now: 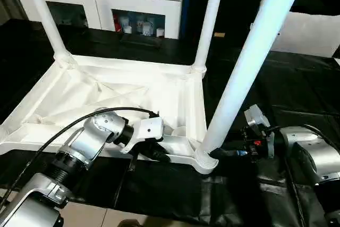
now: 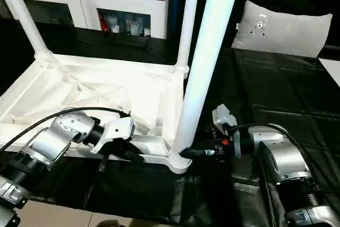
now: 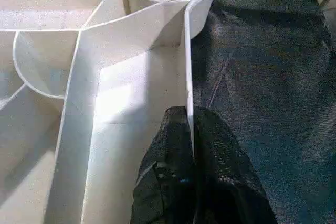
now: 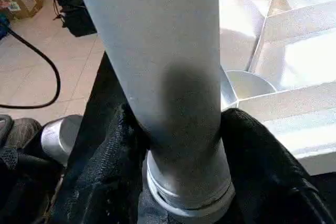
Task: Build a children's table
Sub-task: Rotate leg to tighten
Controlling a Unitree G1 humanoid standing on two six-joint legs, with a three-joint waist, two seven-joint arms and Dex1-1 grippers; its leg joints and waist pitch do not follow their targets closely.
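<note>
The white tabletop lies upside down on black cloth, ribbed underside up. Two white legs stand in its far corner sockets, one at the far left and one at the far right. A third leg rises, slightly tilted, from the near right corner socket. My left gripper is shut on the tabletop's thin near rim, one finger on each side of the wall. My right gripper is shut around the base of the near right leg, just above the socket collar.
A white cabinet with glass doors stands behind the tabletop. A grey pillow lies at the far right on the black cloth. Tiled floor with a black cable borders the cloth's near edge.
</note>
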